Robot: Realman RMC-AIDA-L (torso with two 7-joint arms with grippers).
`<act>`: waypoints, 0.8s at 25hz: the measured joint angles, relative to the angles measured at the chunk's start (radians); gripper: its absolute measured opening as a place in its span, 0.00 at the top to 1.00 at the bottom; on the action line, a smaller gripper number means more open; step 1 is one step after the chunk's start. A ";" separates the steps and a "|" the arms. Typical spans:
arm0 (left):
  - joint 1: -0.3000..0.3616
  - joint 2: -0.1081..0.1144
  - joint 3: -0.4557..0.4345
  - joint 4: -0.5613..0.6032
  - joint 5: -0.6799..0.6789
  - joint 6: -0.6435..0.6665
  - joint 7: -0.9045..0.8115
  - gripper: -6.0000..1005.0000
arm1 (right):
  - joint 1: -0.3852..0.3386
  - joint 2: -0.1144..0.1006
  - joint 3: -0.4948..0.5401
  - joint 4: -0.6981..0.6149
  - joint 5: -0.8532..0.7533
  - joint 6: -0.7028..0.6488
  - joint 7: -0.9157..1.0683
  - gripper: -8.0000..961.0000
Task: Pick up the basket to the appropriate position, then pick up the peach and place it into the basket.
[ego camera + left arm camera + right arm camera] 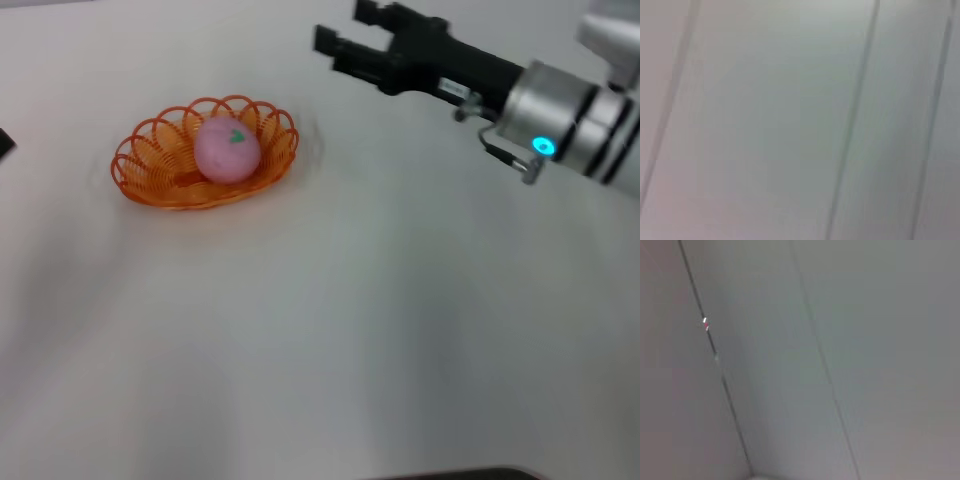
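Note:
The orange wire basket [160, 165] sits on the white table at the far left in the head view. The pink peach [227, 150] with its green leaf mark rests inside it. My right gripper [343, 30] is open and empty, raised above the table to the right of the basket and well apart from it. My left gripper shows only as a dark sliver [4, 143] at the left edge. Both wrist views show only blurred grey surface with thin dark lines.
The white table [330, 330] spreads wide in front of and to the right of the basket. A dark edge [460, 473] shows at the bottom of the head view.

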 joint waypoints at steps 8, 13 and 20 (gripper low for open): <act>0.008 0.009 0.081 0.063 0.183 -0.005 0.045 0.12 | -0.049 -0.085 0.004 0.029 -0.196 -0.200 -0.014 0.14; 0.023 0.014 0.092 0.142 0.316 0.056 -0.002 0.12 | -0.085 -0.182 0.048 -0.007 -0.340 -0.317 0.155 0.14; 0.056 0.015 0.092 0.200 0.356 0.108 -0.049 0.12 | -0.115 -0.215 0.132 -0.064 -0.473 -0.359 0.243 0.14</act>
